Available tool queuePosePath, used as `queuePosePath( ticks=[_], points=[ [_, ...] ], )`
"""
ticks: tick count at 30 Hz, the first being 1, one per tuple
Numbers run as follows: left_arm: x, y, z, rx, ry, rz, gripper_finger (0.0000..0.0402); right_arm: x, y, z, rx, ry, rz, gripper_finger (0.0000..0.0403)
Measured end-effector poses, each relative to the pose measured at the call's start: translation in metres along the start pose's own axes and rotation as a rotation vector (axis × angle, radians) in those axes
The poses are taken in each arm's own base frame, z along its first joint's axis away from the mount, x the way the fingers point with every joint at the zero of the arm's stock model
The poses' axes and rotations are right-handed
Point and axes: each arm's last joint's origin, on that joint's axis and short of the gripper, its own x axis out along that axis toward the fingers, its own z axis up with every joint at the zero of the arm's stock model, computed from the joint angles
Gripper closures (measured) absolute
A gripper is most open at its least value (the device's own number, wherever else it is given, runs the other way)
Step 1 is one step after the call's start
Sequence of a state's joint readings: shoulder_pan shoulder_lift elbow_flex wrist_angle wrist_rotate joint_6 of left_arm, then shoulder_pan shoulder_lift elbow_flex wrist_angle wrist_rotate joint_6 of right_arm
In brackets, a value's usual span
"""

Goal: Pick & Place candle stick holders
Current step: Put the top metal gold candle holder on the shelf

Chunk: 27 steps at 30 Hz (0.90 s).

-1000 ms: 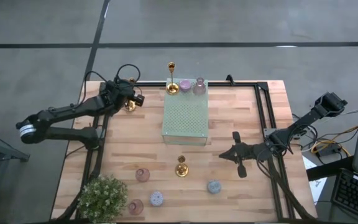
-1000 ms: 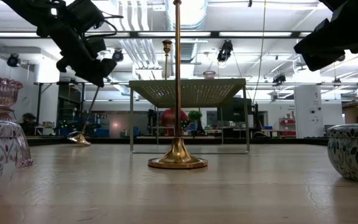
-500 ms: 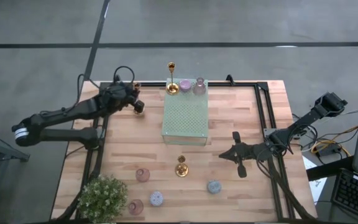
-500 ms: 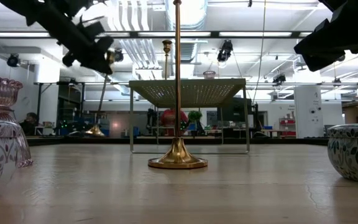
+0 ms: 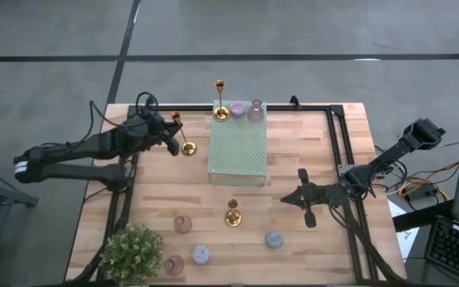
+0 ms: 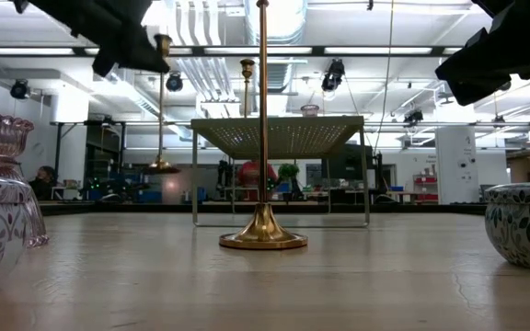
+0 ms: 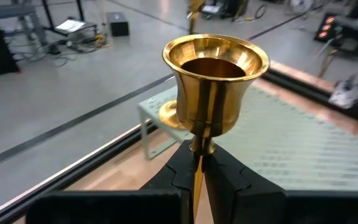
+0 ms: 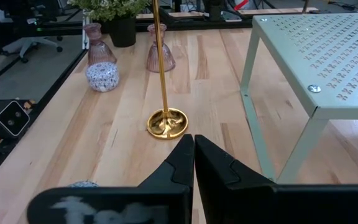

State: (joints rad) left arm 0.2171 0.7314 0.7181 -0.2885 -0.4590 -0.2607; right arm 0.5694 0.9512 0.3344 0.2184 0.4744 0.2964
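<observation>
My left gripper (image 5: 171, 132) is shut on a slim gold candlestick (image 5: 183, 140) above the table's far left, just left of the pale green pad (image 5: 238, 151). The candlestick's cup (image 7: 215, 74) stands above the fingers, and its round base (image 6: 161, 167) hangs in the air. A second gold candlestick (image 5: 221, 110), a lilac holder (image 5: 237, 109) and a pink holder (image 5: 255, 110) stand on the pad's far end. A third gold candlestick (image 5: 232, 214) stands on its base on the table. My right gripper (image 5: 306, 199) is shut and empty at the right. My left gripper pinches the candlestick's thin stem (image 7: 197, 163) just below the cup, between its two fingers (image 7: 173, 180). The fingers come from the table's left, about level, and lie across the stem. The candlestick hangs upright, its base clear of the table.
Small squat holders stand near the front: pink (image 5: 182, 224), patterned (image 5: 201, 254), pink (image 5: 174, 264) and pale blue (image 5: 274, 238). A bushy potted plant (image 5: 132, 251) is at the front left corner. A black frame rail (image 5: 337, 143) runs along the table's edges.
My left gripper has gone up and toward the table's right, toward the pad, with the gold candlestick. The candlestick has swung from tilted to upright, and its base has risen clear of the table.
</observation>
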Motion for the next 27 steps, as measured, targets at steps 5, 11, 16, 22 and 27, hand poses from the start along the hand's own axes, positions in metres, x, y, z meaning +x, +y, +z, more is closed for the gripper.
queuePosePath(
  ticks=[5,11,16,22,27],
  points=[
    [-0.010,-0.007,0.015,-0.010,-0.040,-0.057,0.0378,0.000,0.000,0.000,0.000,0.000,0.000,0.0394],
    [-0.020,-0.010,0.030,-0.001,-0.060,-0.083,0.0379,0.000,0.000,0.000,0.000,0.000,-0.001,0.0394],
    [-0.023,-0.011,0.039,-0.033,-0.082,-0.095,0.0379,0.000,0.000,0.000,0.000,0.000,-0.001,0.0394],
    [-0.021,-0.017,0.052,-0.059,-0.133,-0.134,0.0379,0.000,-0.001,0.000,-0.001,-0.007,-0.022,0.0394],
    [-0.001,-0.030,0.054,-0.046,-0.118,-0.131,0.0379,0.000,-0.001,0.000,-0.006,-0.008,-0.024,0.0394]
  ],
)
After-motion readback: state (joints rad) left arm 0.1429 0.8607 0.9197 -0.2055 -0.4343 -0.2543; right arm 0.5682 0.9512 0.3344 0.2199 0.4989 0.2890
